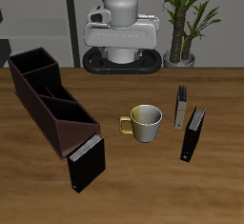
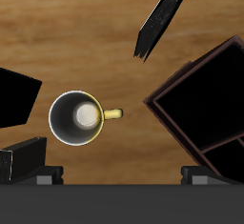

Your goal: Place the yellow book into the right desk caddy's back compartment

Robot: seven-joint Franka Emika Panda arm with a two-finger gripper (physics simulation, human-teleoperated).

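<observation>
The yellow book (image 1: 180,106) stands on edge as a thin tan sliver, just behind a black book (image 1: 193,134) and beside the mug (image 1: 145,123). Its greyish edge also shows in the wrist view (image 2: 24,157). The right desk caddy (image 1: 50,96) is a long maroon box with four dark cells, lying aslant across the table from the book. I cannot tell which end cell is the back compartment. My gripper (image 2: 122,178) hangs high near my base, behind the mug (image 2: 76,116), open and empty, with its fingertips (image 2: 50,176) wide apart. The caddy's wall (image 2: 164,113) lies off to one side.
A second black book (image 1: 86,161) stands by the caddy's end nearest the table's front edge and also shows in the wrist view (image 2: 162,18). The yellow-handled mug sits between the caddy and the books. A potted plant (image 1: 186,18) stands behind the table.
</observation>
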